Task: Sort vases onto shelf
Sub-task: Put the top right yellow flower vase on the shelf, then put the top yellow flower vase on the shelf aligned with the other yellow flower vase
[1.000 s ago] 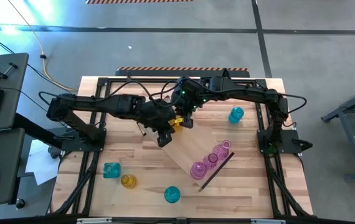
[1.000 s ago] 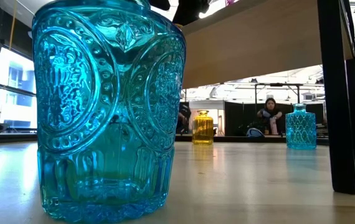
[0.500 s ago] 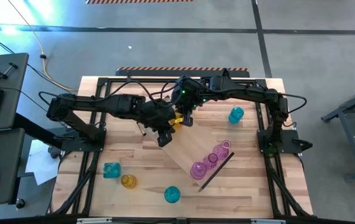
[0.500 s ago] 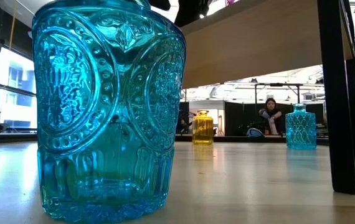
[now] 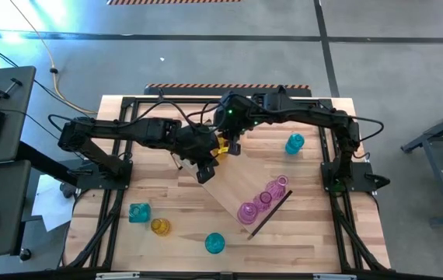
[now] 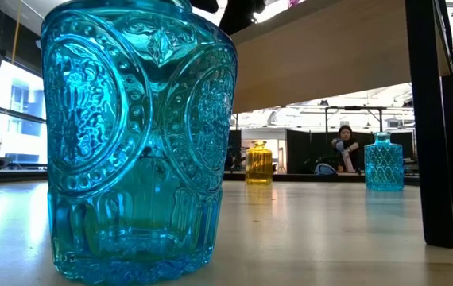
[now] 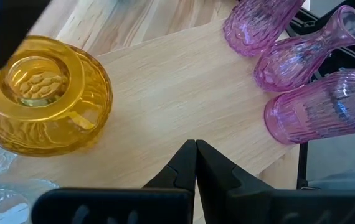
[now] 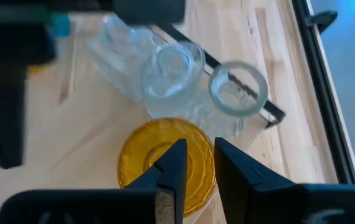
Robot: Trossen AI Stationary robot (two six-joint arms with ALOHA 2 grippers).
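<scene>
The shelf (image 5: 233, 183), a light-wood board, lies slantwise mid-table. Three pink vases (image 5: 260, 201) stand at its near right end and clear vases (image 8: 171, 68) at its far left end. Beside the clear ones is a yellow vase (image 7: 40, 99), with my right gripper (image 8: 200, 155) part open over it. My left gripper (image 7: 195, 146) is shut and hovers over the bare board (image 7: 165, 93) between the yellow and pink vases (image 7: 302, 62). Teal vases (image 5: 140, 212) (image 5: 214, 243) (image 5: 294, 143) and an amber one (image 5: 159, 226) stand on the tabletop. My right gripper slants down over the yellow vase's mouth rim (image 8: 193, 149). The fingers hide the exact spot, so I cannot tell whether either of them is inside the mouth. I cannot tell whether the vase's base rests on the board.
Black frame rails (image 5: 120, 155) run along the table's left and right sides. In the low view one teal vase (image 6: 139, 143) fills the foreground and the shelf's dark end piece (image 6: 433, 119) stands at the right. A person (image 6: 344, 147) sits in the room behind.
My right gripper has turned a little over the yellow vase and is not holding it. The left arm and the other vases have kept still.
</scene>
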